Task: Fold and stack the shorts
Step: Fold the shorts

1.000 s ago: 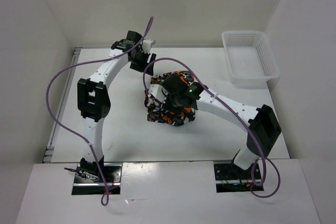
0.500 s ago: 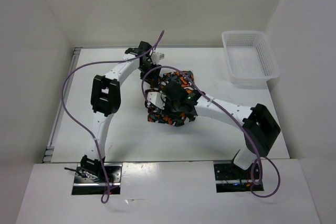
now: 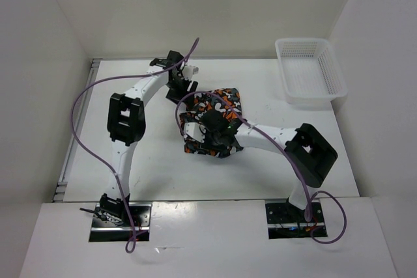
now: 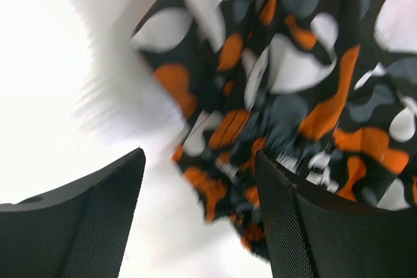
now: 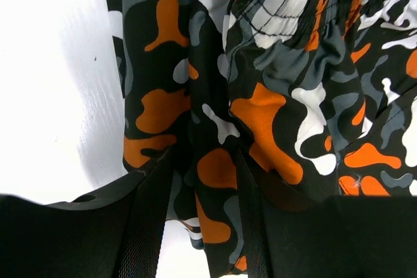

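Left of centre in the overhead view, the left gripper point(image 3: 180, 86) hangs with its fingers spread, at the upper-left edge of the soft orange, black, grey and white camouflage shorts point(image 3: 220, 103) — bunched mid-frame. The right gripper point(image 5: 201, 174) is closing on a fold of them. A white plastic mesh basket point(image 3: 311, 73) sits upper right.
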You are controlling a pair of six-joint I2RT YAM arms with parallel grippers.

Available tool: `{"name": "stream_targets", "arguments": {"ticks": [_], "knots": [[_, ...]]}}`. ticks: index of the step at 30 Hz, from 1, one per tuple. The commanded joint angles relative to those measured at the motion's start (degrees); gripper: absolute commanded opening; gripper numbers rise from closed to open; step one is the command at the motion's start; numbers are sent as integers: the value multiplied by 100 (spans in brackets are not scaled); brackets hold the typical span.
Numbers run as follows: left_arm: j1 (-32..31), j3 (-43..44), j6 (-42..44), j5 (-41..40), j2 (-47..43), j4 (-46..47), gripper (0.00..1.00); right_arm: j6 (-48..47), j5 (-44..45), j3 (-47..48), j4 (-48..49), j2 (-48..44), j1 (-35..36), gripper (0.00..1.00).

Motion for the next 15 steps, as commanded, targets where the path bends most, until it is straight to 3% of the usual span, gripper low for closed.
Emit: {"name": "stream_targets", "arguments": {"ticks": [1,4,6,10,15], "knots": [[146,-259,23,-227,-525,-246,76,83,48,-142,509,-127,-34,48],[146,-480,23,-88,-447,-369,75,83,206,-142,589,-74,-34,41],[146,-480,23,176,-377,-518,69,30,267,-142,642,-74,-34,37],[207,-760,23,115,-445,-651,55,30,329,-142,642,-74,-34,16],[330,-937,23,420,-499,-598,52,-32,329,-142,589,-127,-34,13]]}}
